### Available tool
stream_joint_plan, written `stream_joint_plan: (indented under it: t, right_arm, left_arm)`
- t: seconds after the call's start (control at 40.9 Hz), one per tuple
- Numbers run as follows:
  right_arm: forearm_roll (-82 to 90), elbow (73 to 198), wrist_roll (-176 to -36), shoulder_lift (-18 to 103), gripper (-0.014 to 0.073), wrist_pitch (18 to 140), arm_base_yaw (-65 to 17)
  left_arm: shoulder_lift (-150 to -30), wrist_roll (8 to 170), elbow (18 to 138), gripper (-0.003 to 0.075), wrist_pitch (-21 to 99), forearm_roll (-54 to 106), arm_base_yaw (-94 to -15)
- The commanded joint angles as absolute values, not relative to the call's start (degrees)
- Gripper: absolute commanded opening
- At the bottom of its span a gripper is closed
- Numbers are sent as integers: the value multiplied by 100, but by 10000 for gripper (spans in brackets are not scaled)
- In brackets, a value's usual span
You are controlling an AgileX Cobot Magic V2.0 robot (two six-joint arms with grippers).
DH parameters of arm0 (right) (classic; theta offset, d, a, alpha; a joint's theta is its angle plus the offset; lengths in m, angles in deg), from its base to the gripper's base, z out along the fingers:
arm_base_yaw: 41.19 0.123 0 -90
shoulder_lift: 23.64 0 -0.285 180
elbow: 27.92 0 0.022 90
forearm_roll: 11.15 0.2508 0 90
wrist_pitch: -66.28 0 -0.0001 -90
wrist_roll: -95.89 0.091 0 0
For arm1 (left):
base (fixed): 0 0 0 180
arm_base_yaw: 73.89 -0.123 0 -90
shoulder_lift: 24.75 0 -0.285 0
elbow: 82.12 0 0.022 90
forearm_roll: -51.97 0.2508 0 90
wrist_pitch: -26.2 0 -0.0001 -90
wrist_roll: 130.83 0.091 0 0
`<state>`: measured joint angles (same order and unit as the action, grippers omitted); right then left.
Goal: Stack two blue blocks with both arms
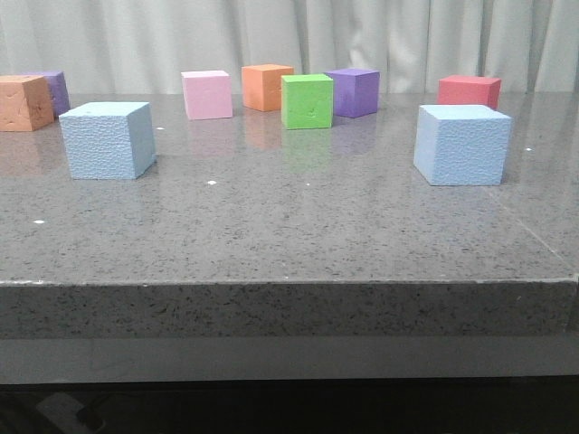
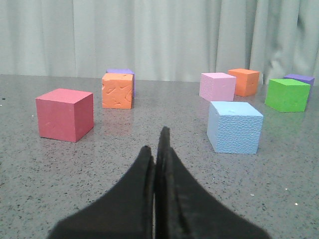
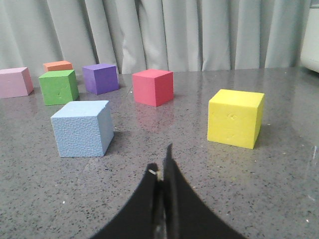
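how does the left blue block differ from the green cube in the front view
The left blue block is pale sky blue with pebbled faces; the green cube is bright green and smoother. The blue block looks clearly larger. It sits nearer the front edge on the left side of the table, while the green cube stands farther back, near the middle, among other coloured cubes. Both are cubes resting flat on the table, untouched.

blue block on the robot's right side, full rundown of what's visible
The right blue block is a pale sky-blue cube, foam by the look, with pebbled faces and crisp edges. It sits flat and upright on the grey speckled table, turned slightly so two side faces show. Nothing touches it but the table; the red cube stands behind it, apart. In the right wrist view it lies ahead of the right gripper, whose fingers are closed and clear of it.
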<state>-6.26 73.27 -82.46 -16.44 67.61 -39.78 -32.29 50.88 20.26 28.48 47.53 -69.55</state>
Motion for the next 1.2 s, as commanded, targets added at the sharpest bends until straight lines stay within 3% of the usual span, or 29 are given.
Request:
stream_joint_plan:
  t: [0.0,0.783,1.174]
  right_arm:
    - [-650,7361,-8254,-1747,-66,6283,-4007]
    - [-668,7605,-8254,-1747,-66,6519,-4003]
    - [-962,10103,-8263,-1041,-66,8481,-4003]
  left_arm:
    - [-3129,5049,2018,-20,2354,4721,-6954]
    - [-3129,5049,2302,-20,2118,4721,-6954]
    - [-3487,5049,4947,-20,4853,4721,-6954]
